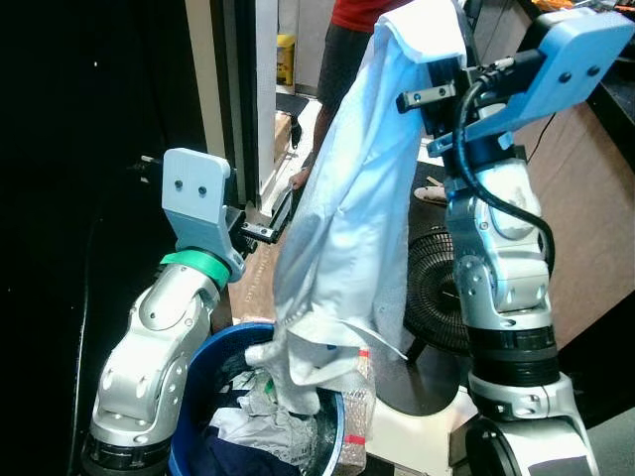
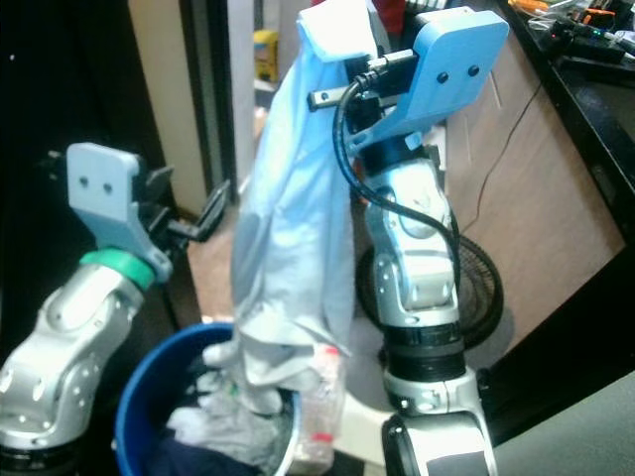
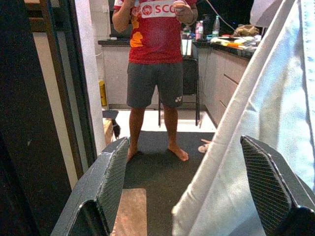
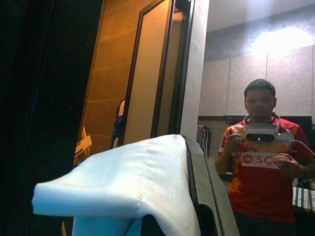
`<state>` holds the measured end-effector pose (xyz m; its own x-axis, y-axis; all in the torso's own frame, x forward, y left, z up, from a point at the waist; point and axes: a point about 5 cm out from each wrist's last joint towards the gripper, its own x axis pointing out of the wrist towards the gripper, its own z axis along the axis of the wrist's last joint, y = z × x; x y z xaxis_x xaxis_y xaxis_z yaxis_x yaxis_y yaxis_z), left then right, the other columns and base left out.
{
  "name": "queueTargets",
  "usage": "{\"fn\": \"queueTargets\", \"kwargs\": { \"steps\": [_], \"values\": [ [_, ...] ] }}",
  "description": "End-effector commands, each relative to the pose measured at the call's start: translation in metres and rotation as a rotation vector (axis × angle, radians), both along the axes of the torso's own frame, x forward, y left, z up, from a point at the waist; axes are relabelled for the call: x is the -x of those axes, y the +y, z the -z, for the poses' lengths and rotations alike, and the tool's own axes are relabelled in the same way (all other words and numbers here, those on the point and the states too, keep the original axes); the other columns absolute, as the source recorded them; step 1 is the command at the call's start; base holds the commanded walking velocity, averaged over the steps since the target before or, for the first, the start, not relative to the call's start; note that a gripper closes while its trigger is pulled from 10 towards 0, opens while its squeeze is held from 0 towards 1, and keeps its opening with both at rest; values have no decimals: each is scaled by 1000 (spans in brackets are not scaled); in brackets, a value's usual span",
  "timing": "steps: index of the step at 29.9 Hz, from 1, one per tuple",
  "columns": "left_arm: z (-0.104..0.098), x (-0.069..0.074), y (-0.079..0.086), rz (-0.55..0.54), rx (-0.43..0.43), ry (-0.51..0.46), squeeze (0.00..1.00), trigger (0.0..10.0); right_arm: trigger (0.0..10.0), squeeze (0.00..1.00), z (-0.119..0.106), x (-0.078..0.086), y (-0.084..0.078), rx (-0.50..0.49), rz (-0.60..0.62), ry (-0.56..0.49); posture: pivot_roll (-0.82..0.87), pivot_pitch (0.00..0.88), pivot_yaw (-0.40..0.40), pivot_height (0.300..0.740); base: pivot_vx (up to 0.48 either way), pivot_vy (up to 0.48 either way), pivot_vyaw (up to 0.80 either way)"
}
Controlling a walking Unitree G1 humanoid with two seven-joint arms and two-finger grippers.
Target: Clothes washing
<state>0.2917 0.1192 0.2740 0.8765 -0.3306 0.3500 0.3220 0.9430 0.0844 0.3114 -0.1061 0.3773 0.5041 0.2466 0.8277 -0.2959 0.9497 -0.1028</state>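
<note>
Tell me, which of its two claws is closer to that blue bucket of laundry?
The left. The left gripper hovers open well above the blue bucket's rim, beside the hanging white garment. The right gripper is raised high, clamped on the garment's top.

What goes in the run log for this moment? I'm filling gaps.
right gripper: shut on white shirt, lifted above blue basket | left gripper: open beside shirt | person: standing ahead

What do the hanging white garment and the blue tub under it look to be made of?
White garment: thin woven cloth, likely cotton or a blend, matte; it drapes in soft folds from the right tool, with a stitched hem visible in the right wrist view. Blue tub: seemingly moulded plastic, smooth and slightly glossy, with a rounded rigid rim.
</note>
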Motion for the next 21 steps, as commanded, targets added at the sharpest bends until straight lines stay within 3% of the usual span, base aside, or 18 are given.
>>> {"fn": "queueTargets", "kwargs": {
  "steps": [1,11,14,21],
  "values": [
    [3,1,-1,-2,-14,4,0,10000,10000,0,-5,6,0,-8,-5,-39,99,82,-10,724,0,0,0],
    [4,0,1,-16,-13,13,0,10000,10000,0,0,2,0,0,-1,-14,100,87,-11,724,0,0,0],
    [4,-1,3,-26,3,15,0,10000,10000,0,28,-12,3,3,-8,114,102,91,-13,724,0,0,0],
    [-6,5,4,-4,18,-46,0,10000,10000,0,50,-16,7,20,-7,191,104,93,-15,724,0,0,0]
  ]
}}
